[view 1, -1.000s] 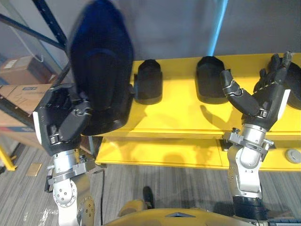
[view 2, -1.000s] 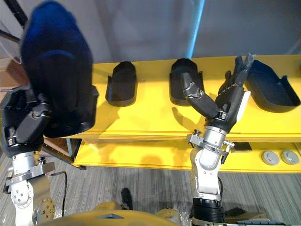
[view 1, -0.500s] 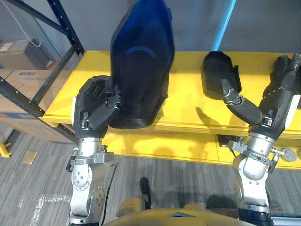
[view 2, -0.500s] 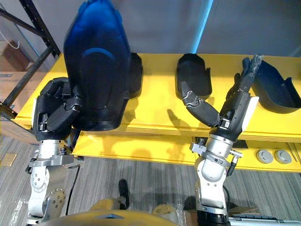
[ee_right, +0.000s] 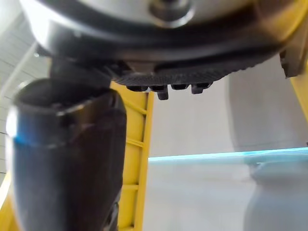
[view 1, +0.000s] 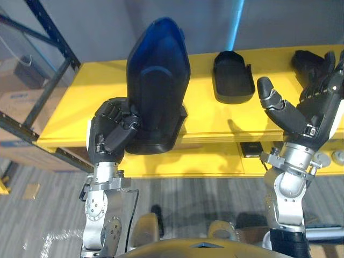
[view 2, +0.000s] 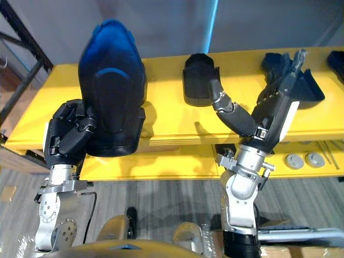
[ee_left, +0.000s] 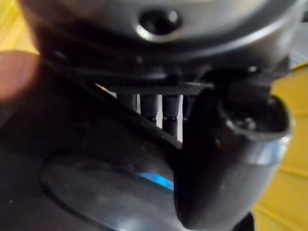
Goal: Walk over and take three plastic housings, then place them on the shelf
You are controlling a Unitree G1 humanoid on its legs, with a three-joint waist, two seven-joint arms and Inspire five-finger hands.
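We've got our left hand [view 1: 110,134] curled round the housing [view 1: 156,91], likely our 3rd, upright over the yellow shelf [view 1: 80,102] for setting down. Our right hand [view 1: 317,105] is splayed, empty, out of the way.

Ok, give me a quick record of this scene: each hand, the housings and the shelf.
left hand: shut on held housing, upright over the front edge of the shelf
right hand: open, raised, empty
middle housing: lying on shelf
right housing: lying on shelf, partly behind right hand
shelf: yellow
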